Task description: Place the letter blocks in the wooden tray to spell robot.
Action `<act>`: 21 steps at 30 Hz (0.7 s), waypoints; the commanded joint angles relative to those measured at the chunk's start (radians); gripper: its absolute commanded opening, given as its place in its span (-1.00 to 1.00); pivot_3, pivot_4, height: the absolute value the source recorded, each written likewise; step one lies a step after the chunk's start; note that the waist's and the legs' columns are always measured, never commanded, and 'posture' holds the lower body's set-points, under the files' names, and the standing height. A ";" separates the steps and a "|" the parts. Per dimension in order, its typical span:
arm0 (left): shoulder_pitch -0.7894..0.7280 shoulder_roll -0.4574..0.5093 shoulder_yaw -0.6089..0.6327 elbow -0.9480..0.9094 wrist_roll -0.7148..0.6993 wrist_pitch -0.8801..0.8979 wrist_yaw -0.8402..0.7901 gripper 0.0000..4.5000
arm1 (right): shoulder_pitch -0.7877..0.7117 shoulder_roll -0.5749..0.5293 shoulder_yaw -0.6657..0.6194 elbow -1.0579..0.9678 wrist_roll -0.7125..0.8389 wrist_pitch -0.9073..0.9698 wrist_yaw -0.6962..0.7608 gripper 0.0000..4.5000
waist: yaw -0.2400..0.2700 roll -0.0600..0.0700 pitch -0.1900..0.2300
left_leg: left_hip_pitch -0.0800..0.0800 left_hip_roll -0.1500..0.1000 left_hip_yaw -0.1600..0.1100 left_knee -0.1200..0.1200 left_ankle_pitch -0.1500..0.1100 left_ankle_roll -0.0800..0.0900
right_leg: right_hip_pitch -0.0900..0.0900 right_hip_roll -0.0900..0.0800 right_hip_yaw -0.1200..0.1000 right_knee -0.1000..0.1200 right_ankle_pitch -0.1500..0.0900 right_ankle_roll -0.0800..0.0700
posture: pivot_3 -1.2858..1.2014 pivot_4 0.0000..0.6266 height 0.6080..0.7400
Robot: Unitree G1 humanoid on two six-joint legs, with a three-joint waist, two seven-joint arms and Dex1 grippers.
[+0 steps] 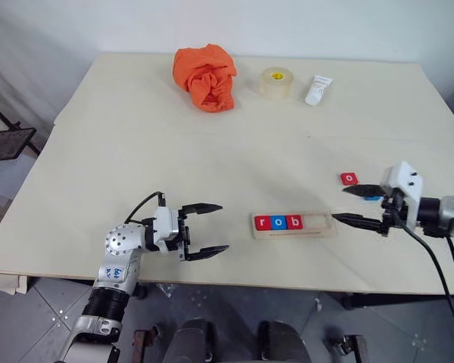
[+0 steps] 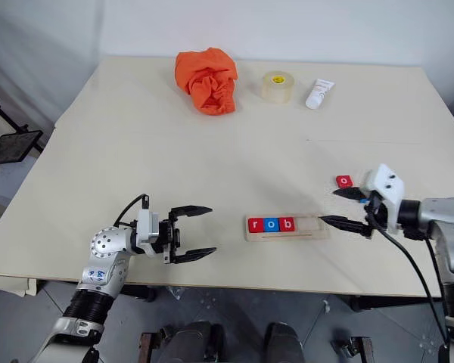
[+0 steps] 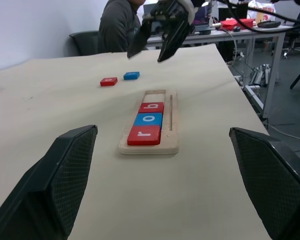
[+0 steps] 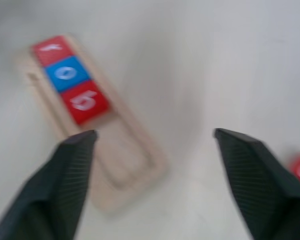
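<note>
The wooden tray [image 1: 318, 222] lies near the table's front edge, with three letter blocks in its left part: red r [image 1: 262, 222], blue o [image 1: 278, 222], red b [image 1: 293, 221]. The tray's right part is bare. A loose red o block [image 1: 349, 178] lies to the tray's right and farther back. A blue block [image 3: 131, 75] lies beside it, partly hidden behind my right arm in the eye views. My right gripper [image 1: 348, 204] hovers open just off the tray's right end, holding nothing. My left gripper [image 1: 221, 227] stands open and empty left of the tray, pointing at it.
At the table's far side lie a crumpled orange cloth [image 1: 206, 76], a tape roll [image 1: 276, 82] and a white tube [image 1: 318, 89]. A person [image 3: 117, 25] sits beyond the table's right edge, with desks behind.
</note>
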 commanded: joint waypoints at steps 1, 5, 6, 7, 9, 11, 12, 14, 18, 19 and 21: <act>0.001 0.009 0.012 0.003 -0.012 -0.008 -0.011 1.00 | 0.071 -0.036 -0.142 0.061 0.010 -0.064 -0.052 0.98 | 0.004 0.000 0.000 | 0.000 -0.001 0.000 0.000 0.000 0.000 | 0.000 0.000 0.000 0.000 0.000 0.000 | 0.03 -0.52 1.00; -0.004 0.010 0.013 0.015 -0.012 -0.008 -0.016 1.00 | 0.151 -0.040 -0.220 0.096 0.031 -0.066 -0.083 0.98 | 0.001 0.000 0.000 | 0.000 -0.001 0.000 0.000 0.000 0.001 | 0.001 -0.001 0.000 -0.001 0.000 0.000 | 0.03 -0.52 1.00; -0.006 0.010 0.014 0.018 -0.012 -0.008 -0.018 1.00 | 0.162 -0.039 -0.238 0.106 0.037 -0.063 -0.090 0.98 | 0.001 0.000 0.000 | 0.000 -0.001 0.000 0.000 0.000 0.001 | 0.001 -0.001 0.000 -0.001 0.000 0.000 | 0.03 -0.52 1.00; -0.006 0.010 0.014 0.021 -0.012 -0.009 -0.020 1.00 | 0.173 -0.039 -0.252 0.113 0.042 -0.061 -0.097 0.98 | 0.000 0.000 0.000 | 0.000 -0.001 0.000 0.000 0.000 0.001 | 0.001 -0.001 0.000 -0.001 0.000 0.000 | 0.03 -0.52 1.00; -0.006 0.012 0.015 0.024 -0.013 -0.009 -0.023 1.00 | 0.186 -0.041 -0.265 0.115 0.053 -0.061 -0.098 0.98 | -0.002 0.000 0.000 | 0.001 -0.001 0.001 0.000 0.000 0.001 | 0.001 -0.001 0.000 -0.001 0.000 0.000 | 0.03 -0.52 1.00; -0.006 0.013 0.016 0.024 -0.013 -0.009 -0.025 1.00 | 0.195 -0.039 -0.280 0.115 0.070 -0.049 -0.100 0.98 | -0.002 0.000 0.000 | 0.001 0.000 0.002 0.000 0.000 0.001 | 0.001 0.000 0.001 -0.001 0.000 0.000 | 0.03 -0.52 1.00; -0.006 0.013 0.017 0.024 -0.013 -0.009 -0.025 1.00 | 0.197 -0.038 -0.286 0.116 0.077 -0.043 -0.101 0.98 | -0.001 0.000 0.000 | 0.001 0.000 0.002 0.000 0.001 0.001 | 0.001 0.000 0.001 -0.001 0.000 0.000 | 0.03 -0.52 1.00; -0.009 0.014 0.018 0.027 -0.012 -0.007 -0.026 1.00 | 0.204 -0.037 -0.294 0.121 0.089 -0.034 -0.105 0.98 | -0.001 0.000 0.000 | 0.001 0.000 0.002 0.000 0.001 0.001 | 0.001 0.000 0.001 -0.001 0.000 0.000 | 0.03 -0.52 1.00; -0.008 0.018 0.019 0.022 -0.013 -0.005 -0.028 1.00 | 0.212 -0.029 -0.292 0.104 0.106 -0.026 -0.111 0.98 | 0.001 0.000 0.000 | 0.001 0.000 0.002 0.000 0.001 0.001 | 0.001 -0.001 0.001 -0.001 0.000 0.000 | 0.03 -0.52 1.00; -0.007 0.019 0.020 0.021 -0.013 -0.005 -0.029 1.00 | 0.214 -0.029 -0.290 0.100 0.108 -0.025 -0.113 0.98 | 0.001 0.000 0.000 | 0.001 0.000 0.002 0.000 0.001 0.001 | 0.001 -0.001 0.001 -0.001 0.000 0.000 | 0.03 -0.52 1.00; -0.007 0.019 0.021 0.021 -0.014 -0.005 -0.030 1.00 | 0.217 -0.030 -0.286 0.095 0.112 -0.023 -0.114 0.98 | 0.001 0.000 0.000 | 0.001 -0.001 0.002 0.000 0.001 0.001 | 0.001 -0.001 0.001 -0.001 0.000 0.000 | 0.03 -0.52 1.00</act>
